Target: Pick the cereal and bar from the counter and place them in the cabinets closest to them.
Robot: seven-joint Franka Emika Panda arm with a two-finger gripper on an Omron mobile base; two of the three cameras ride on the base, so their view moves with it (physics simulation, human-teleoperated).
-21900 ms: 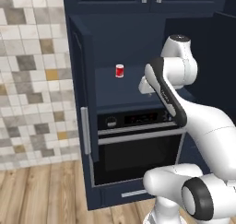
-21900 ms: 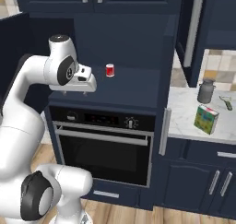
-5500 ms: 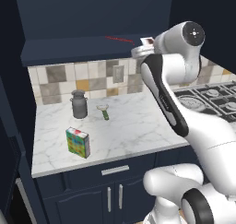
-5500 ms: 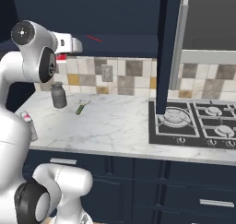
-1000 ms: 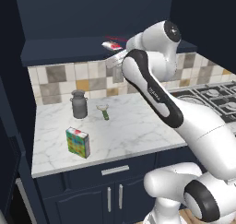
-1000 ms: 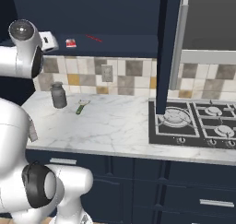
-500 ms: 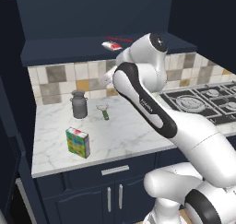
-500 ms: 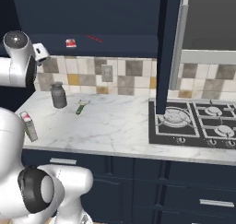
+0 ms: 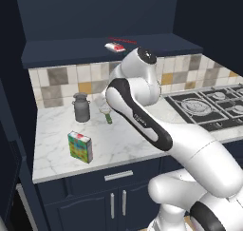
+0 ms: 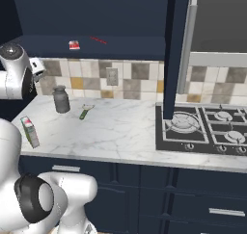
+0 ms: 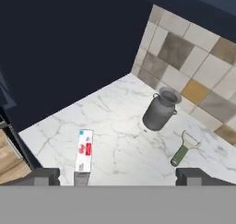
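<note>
My gripper [image 11: 118, 176] is spread wide with nothing between its fingers, looking down at the counter [image 11: 124, 149]. Taking the grey jug [image 11: 159, 110] as landmark: left of it stands the cereal [image 11: 84, 153], upright and awaiting pickup; right of it lies a green-handled peeler [image 11: 183, 150]; above it the bar [image 9: 115, 47] rests on the cabinet shelf [image 9: 71, 49], apparently delivered
</note>
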